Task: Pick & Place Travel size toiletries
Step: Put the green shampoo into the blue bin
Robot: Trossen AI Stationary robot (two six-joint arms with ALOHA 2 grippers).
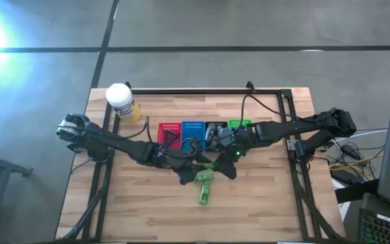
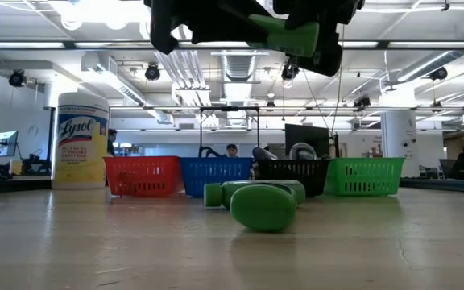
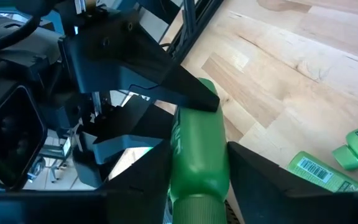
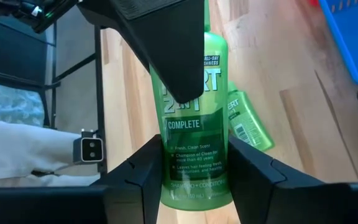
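"What are the two claws doing, can you see?"

"Both are clamped on the same green bottle (image 4: 194,124). The right gripper (image 4: 194,142) pinches it by the lower part of the label, a finger pressed on each side. The left gripper (image 3: 197,149) has it squeezed between its own fingers from the other end."

"So the bottle is off the table?"

"Yes, it hangs in the air between the two arms, over the middle of the table (image 1: 263,203), with the grippers meeting nose to nose in front of the baskets."

"Anything under them?"

"Two more green bottles lie flat on the wood. The nearer bottle (image 1: 204,177) sits right by the grippers, and the farther bottle (image 1: 204,195) lies just beyond it, toward the front edge."

"And the baskets?"

"Four in a row behind the arms: the red basket (image 1: 168,129), the blue basket (image 1: 193,127), the black basket (image 1: 215,129) and the green basket (image 1: 239,124). The black one seems to hold some grey things, though from here I can't tell what they are."

"Anything else?"

"A yellow jar (image 1: 120,98) with a white cap stands at the back corner on the left arm's side, apart from the baskets."
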